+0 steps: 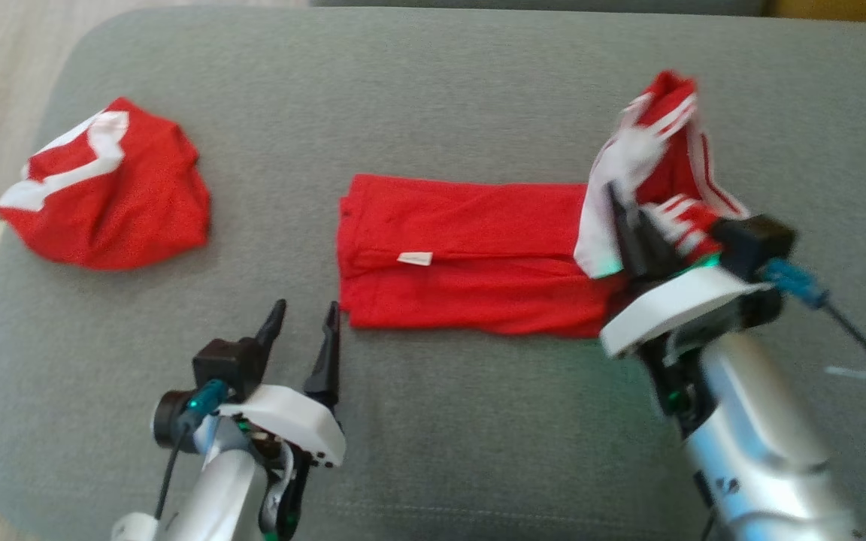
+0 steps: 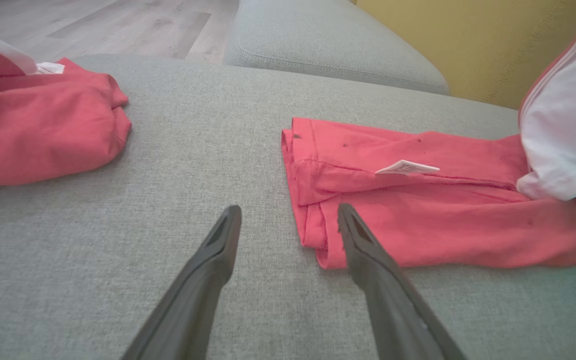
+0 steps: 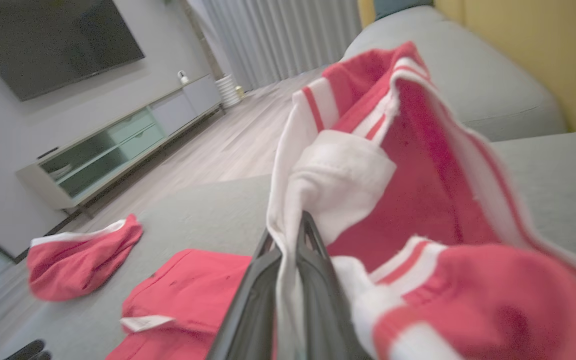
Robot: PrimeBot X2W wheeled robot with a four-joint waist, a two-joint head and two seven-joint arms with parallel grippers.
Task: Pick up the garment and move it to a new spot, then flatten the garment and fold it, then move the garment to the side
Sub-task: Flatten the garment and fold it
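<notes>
in the head view the red garment (image 1: 470,255) lies near the middle of a grey sofa cushion (image 1: 433,98), folded into a long strip with a small white label (image 1: 415,258) on top. its right end, red with white stripes, is raised off the cushion by the right hand (image 1: 621,203), whose two fingers are clenched on the white fabric; this part is blurred. the left hand (image 1: 307,306) is released, fingers spread, over the bare cushion just beside the strip's near left corner. a second red garment (image 1: 110,188) with a white band lies bunched at the cushion's left side, well apart from the first. in the left wrist view the left hand (image 2: 288,209) stands spread, its right finger (image 2: 363,250) in front of the garment (image 2: 418,225) at the folded corner; whether it touches the cloth i cannot tell. the label (image 2: 407,167) sticks out of a fold, and the lifted white part hangs at the right edge. in the right wrist view the right hand (image 3: 288,235) pinches a white fold of the garment (image 3: 418,190), which drapes red and white around the fingers, while the flat strip lies below on the cushion.
</notes>
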